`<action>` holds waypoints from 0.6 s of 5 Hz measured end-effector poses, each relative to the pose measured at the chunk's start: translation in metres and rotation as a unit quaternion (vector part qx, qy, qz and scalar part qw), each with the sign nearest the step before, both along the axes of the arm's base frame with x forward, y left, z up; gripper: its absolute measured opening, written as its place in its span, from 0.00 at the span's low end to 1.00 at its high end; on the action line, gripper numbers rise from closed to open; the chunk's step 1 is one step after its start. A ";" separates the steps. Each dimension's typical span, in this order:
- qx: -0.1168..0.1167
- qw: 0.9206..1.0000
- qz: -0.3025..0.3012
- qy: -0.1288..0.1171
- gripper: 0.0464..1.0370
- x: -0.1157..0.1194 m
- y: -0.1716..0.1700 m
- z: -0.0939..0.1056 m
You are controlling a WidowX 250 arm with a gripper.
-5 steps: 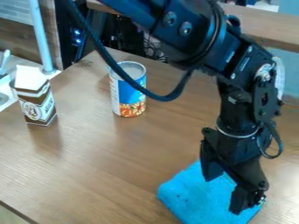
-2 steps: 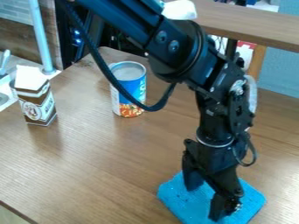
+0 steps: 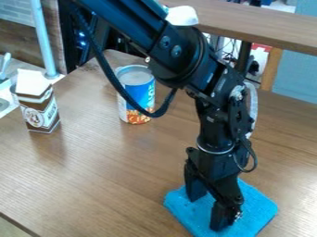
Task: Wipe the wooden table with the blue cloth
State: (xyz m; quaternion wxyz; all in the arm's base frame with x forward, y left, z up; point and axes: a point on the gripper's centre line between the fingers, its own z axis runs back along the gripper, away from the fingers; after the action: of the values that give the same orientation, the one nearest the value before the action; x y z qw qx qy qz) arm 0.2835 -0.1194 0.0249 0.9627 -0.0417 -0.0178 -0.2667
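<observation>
you've got the gripper down at the blue cloth, near side of the table, a bit right of middle. jaws are spread, blue showing between the two fingers, nothing pinched. both tips are over the cloth, one nearer than the other; can't tell if they touch it or sit just above. cloth lies flat on the wood, looks like one thick or folded piece, can't tell which. far and left of it stands the can, upright, with the arm's black cable crossing in front of it in view. further left is the brown and white carton, upright too, well apart from the gripper. step in hand looks like lining up a grasp on the cloth, not gripped yet. next move probably calls for you to settle the tips lightly into the fabric, then close so it bunches between them. too high and you'd likely skim off, too low and you'd press into the table. check the pinch before any lift, and mind the cable near the can.
</observation>
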 end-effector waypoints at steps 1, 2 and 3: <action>0.000 1.000 0.009 -0.010 0.97 0.019 0.004 -0.001; 0.009 1.000 0.011 -0.024 0.97 0.044 0.009 -0.001; 0.019 0.999 0.012 -0.037 0.97 0.070 0.015 0.002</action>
State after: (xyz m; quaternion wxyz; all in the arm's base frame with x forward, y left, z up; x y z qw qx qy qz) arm 0.3537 -0.1044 0.0272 0.9652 -0.0134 -0.0490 -0.2565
